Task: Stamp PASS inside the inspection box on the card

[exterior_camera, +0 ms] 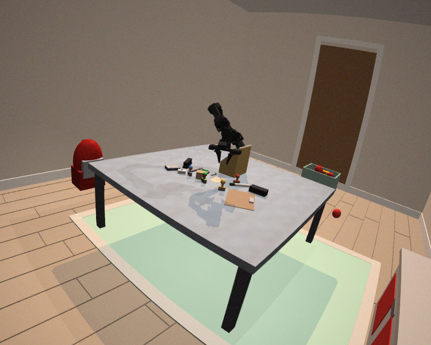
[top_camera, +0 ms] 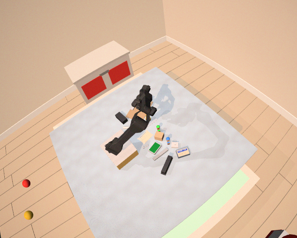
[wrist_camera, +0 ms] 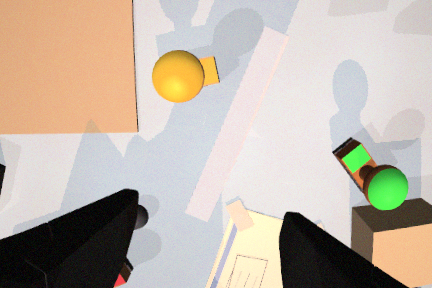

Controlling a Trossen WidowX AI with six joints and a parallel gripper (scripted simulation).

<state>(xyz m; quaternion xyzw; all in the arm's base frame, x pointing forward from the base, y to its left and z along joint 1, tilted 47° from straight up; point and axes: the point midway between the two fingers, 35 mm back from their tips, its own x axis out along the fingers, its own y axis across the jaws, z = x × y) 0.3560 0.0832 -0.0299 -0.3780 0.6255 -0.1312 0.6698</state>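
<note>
My gripper (exterior_camera: pixel 223 162) (wrist_camera: pixel 210 216) is partly open and empty, above the bench near the card. The cream card (top_camera: pixel 145 137) (exterior_camera: pixel 216 180) (wrist_camera: pixel 272 236) lies flat; its printing is only partly visible. A green pad (top_camera: pixel 154 148) lies near it. A case labelled stamp pad (top_camera: pixel 183 152) (exterior_camera: pixel 172 167) lies farther off. A yellow-knobbed stamp (exterior_camera: pixel 222 182) (wrist_camera: pixel 177 76), green-knobbed stamp (top_camera: pixel 158 126) (wrist_camera: pixel 387 187), blue-knobbed stamp (top_camera: pixel 168 138) (exterior_camera: pixel 190 169) and red-knobbed stamp (exterior_camera: pixel 237 177) stand on the bench. Which one reads PASS cannot be told.
A cardboard-coloured box (top_camera: pixel 159 136) (wrist_camera: pixel 402 254) stands beside the green stamp. A brown board (exterior_camera: pixel 238 200) (wrist_camera: pixel 65 49) lies beside the yellow stamp, with a black block (top_camera: pixel 121 117) (exterior_camera: pixel 258 190) near it. A pale strip (wrist_camera: pixel 240 124) lies between stamps. A large wedge block (top_camera: pixel 128 160) stands by the arm.
</note>
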